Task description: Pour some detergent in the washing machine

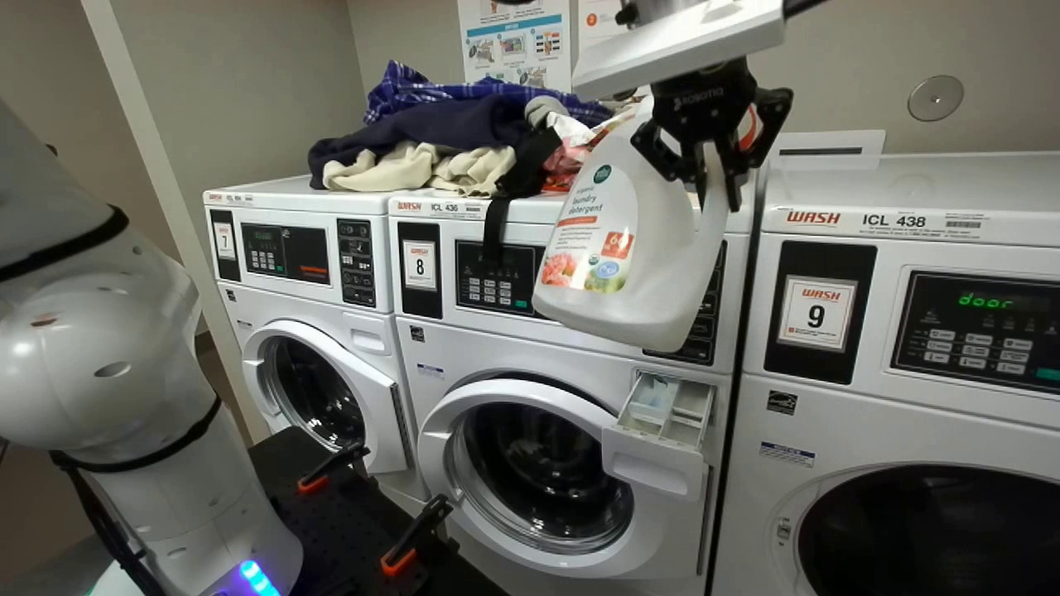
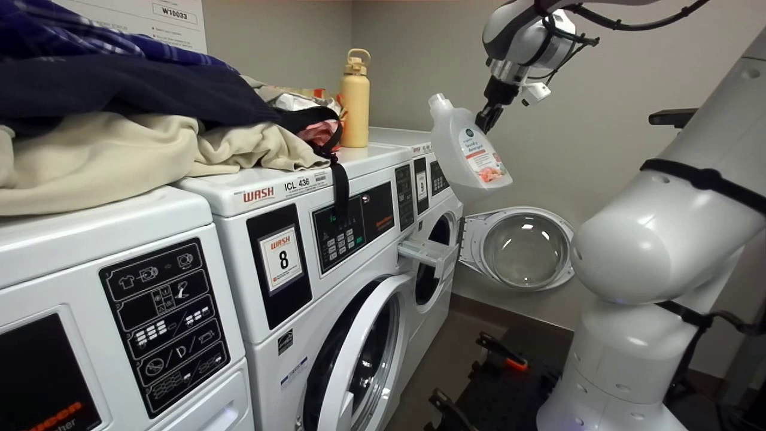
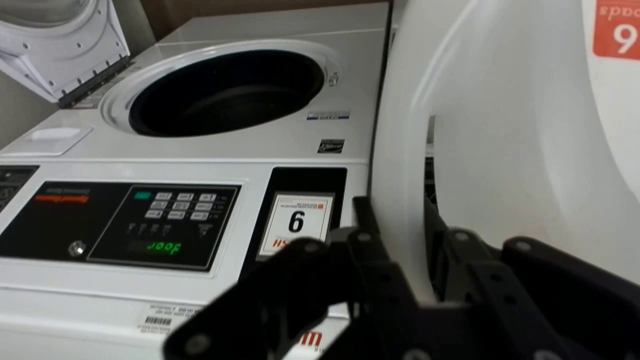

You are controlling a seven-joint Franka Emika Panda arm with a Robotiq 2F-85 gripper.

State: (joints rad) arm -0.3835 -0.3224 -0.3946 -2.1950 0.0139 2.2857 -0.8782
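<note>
1 jug [image 1: 633, 248] is clasped at its handle [image 3: 401, 200] by the pincer [image 1: 718, 192], seemingly the best hold, as sloshing weight should be expected.

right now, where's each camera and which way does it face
An exterior view faces washing machine 8 from in front, at an angle; arm at left, gripper holding the detergent jug.
An exterior view sits near the clothes, looking past washing machine 8 to the grey wall; arm and gripper at right.
The wrist view, on the arm, looks past the fingers at machine 9, seen upside down; of the arm, only the gripper shows.
Both exterior views share washing machine 8, the clothes, arm and detergent jug.
</note>
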